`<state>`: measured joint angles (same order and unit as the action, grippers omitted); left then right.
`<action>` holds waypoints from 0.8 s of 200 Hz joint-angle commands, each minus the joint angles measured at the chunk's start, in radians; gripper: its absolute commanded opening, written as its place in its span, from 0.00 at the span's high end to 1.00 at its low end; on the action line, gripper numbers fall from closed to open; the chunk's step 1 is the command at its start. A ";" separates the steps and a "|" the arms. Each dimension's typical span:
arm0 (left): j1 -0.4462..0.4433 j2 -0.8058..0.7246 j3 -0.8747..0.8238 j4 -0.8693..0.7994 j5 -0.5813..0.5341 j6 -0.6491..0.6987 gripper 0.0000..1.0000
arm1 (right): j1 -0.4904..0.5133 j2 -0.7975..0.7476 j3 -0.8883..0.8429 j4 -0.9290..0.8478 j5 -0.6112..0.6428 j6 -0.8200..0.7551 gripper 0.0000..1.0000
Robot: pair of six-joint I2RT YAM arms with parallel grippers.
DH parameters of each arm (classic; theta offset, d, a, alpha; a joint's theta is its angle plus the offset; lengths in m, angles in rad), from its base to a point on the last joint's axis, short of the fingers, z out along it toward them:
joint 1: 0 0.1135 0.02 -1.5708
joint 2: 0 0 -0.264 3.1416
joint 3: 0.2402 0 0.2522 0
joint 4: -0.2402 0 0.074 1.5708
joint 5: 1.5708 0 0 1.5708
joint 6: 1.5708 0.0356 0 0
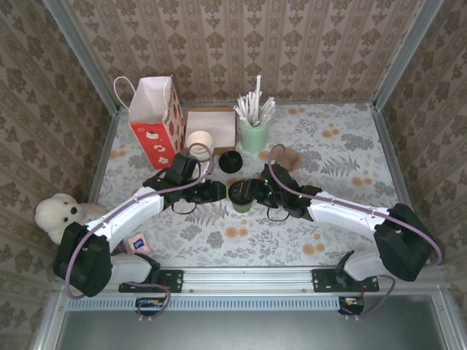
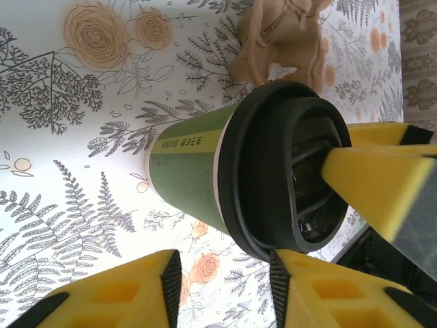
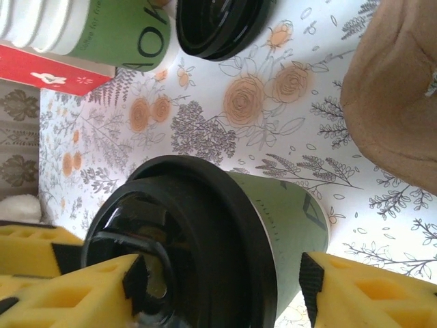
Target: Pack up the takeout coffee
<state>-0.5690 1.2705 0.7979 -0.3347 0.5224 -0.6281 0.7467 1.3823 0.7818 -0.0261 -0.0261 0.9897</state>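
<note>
Takeout coffee (image 2: 188, 171) shows matte green paper under glossy round black lid (image 2: 235, 181); left gripper (image 2: 224, 265) hangs parted, right gripper (image 3: 220, 273) straddles it, grip unclear.

Takeout coffee (image 1: 241, 195) on table (image 1: 343, 219); apparently upright

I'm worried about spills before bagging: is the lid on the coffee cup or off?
On. Both wrist views show the black lid seated over the rim of the green cup.
</note>
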 commanded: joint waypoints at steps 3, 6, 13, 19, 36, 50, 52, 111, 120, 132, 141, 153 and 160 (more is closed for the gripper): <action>0.000 -0.001 0.030 0.010 -0.012 0.020 0.55 | 0.004 -0.066 -0.017 0.014 0.016 -0.050 0.30; 0.002 0.000 0.037 0.006 -0.010 0.025 0.55 | 0.004 -0.071 -0.020 0.016 0.016 -0.058 0.29; 0.007 0.006 0.053 -0.006 -0.009 0.036 0.54 | 0.003 -0.084 -0.025 0.022 0.014 -0.083 0.25; 0.010 0.012 0.070 -0.016 -0.007 0.044 0.53 | 0.004 -0.092 -0.031 0.026 0.012 -0.109 0.22; 0.015 0.036 0.120 -0.035 0.003 0.065 0.50 | 0.003 -0.113 -0.042 0.016 0.014 -0.178 0.16; 0.013 0.071 0.172 -0.055 0.011 0.078 0.46 | 0.005 -0.127 -0.060 0.022 0.006 -0.231 0.12; 0.012 0.076 0.179 -0.058 0.013 0.080 0.45 | 0.005 -0.129 -0.062 0.022 0.006 -0.237 0.12; -0.091 0.214 0.346 -0.237 -0.149 0.164 0.41 | 0.003 -0.189 -0.124 0.012 0.069 -0.272 0.02; -0.104 0.228 0.360 -0.258 -0.177 0.170 0.41 | 0.004 -0.199 -0.142 0.028 0.059 -0.288 0.00; -0.117 0.240 0.370 -0.276 -0.207 0.178 0.41 | 0.005 -0.210 -0.171 0.059 0.048 -0.310 0.00; -0.124 0.244 0.375 -0.285 -0.225 0.185 0.41 | 0.004 -0.216 -0.185 0.074 0.046 -0.328 0.00; -0.131 0.248 0.379 -0.298 -0.240 0.196 0.42 | 0.004 -0.218 -0.194 0.081 0.049 -0.346 0.00; -0.136 0.248 0.380 -0.302 -0.243 0.202 0.42 | 0.005 -0.218 -0.194 0.076 0.055 -0.352 0.00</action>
<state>-0.6933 1.5127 1.1404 -0.5613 0.3500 -0.4767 0.7471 1.1839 0.6090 0.0154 0.0044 0.6991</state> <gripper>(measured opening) 0.582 0.999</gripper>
